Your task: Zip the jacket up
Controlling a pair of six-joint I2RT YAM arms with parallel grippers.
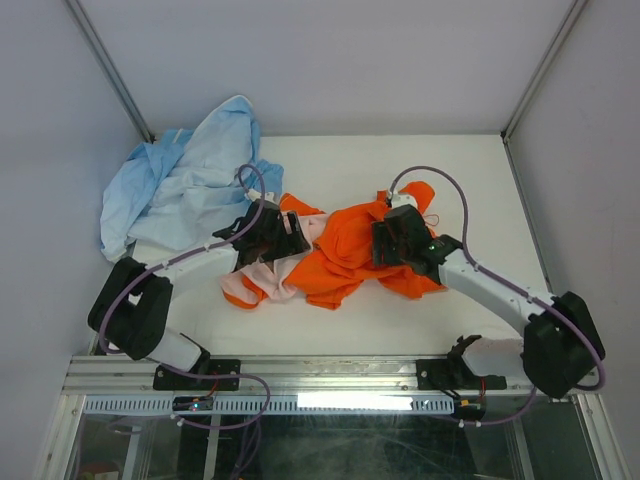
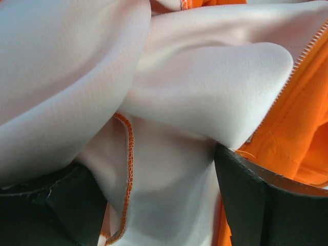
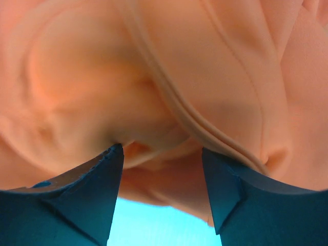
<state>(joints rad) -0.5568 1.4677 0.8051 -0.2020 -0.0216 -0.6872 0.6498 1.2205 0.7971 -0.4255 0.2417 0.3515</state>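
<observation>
Jacket lies crumpled in the middle of the counter, not laid flat. Its heap runs roughly left to right, with the pale pink lining turned out at the left end and bright orange cloth bunched toward the right. No collar or hem can be made out, so I cannot tell which way it points. In the left wrist view a stretch of zipper teeth runs diagonally along the edge where lining meets orange.

The left claw is pressed into the lining end, its jaws wide apart with a fold of pink lining bulging between them. The right claw sits on the orange part, jaws also apart, with orange cloth draped against the fingertips but not pinched.

A light blue garment is piled at the back left, its near edge just beside the jacket.
</observation>
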